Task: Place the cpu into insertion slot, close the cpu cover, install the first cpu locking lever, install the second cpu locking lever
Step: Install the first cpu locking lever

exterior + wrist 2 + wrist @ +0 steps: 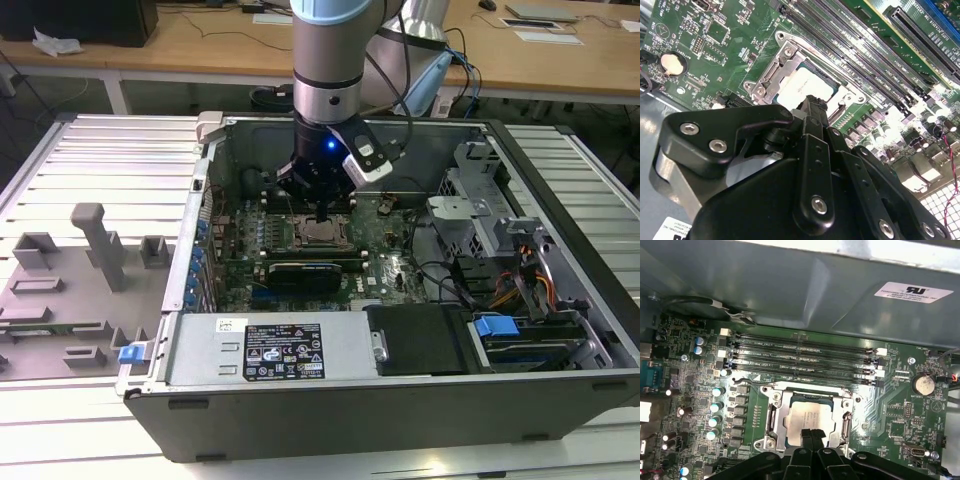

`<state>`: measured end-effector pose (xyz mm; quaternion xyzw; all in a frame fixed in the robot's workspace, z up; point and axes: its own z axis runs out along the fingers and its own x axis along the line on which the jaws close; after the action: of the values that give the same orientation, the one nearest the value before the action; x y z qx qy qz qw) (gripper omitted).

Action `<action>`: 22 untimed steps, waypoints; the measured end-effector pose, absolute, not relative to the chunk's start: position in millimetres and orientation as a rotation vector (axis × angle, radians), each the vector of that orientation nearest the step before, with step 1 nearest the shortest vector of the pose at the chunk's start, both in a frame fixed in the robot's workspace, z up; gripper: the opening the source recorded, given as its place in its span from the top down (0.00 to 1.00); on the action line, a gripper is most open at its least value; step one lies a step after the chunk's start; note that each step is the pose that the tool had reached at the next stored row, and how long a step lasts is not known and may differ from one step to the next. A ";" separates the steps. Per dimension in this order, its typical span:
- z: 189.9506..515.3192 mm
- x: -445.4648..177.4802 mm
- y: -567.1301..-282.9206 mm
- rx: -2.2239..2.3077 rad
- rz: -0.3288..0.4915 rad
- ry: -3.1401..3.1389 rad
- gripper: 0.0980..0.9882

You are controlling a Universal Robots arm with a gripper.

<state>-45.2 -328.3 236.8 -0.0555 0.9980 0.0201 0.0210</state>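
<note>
Exterior view, from its left: grey fixture blocks (90, 255) stood on the slatted desk (100, 140), well apart from the work. Next to them was the open computer case (200, 260), with the arm reaching straight down into its middle. Claw (320, 216) hung right over the insertion slot (305, 240), just behind the long black expansion card (315, 270). At the exterior view's right, the drive cage (480, 215) and loose cables sat untouched. In the first wrist view the cpu (807, 415) lay flat inside the slot, silver top plate up and square to the frame. The cpu cover (776, 417) looked to be down around it, the chip showing through its window; the memory slots (800, 352) ran just beyond. Claw (811, 434) had its fingers pressed together with nothing between them, tips at the chip's near edge; I could not tell touching from hovering. The second wrist view agreed: chip (802, 85) seated, cover (772, 75) lying low. A thin wire arm (757, 382) ran out from one socket corner, likely a locking lever; whether it was hooked I could not tell. Judgement: placement done, cover probably closed, both levers unconfirmed.
</note>
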 end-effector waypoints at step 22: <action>264.9 -45.2 -328.3 -0.171 0.062 3.094 0.99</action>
<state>-45.2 -328.3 264.9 -0.0552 0.9981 0.0200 0.0210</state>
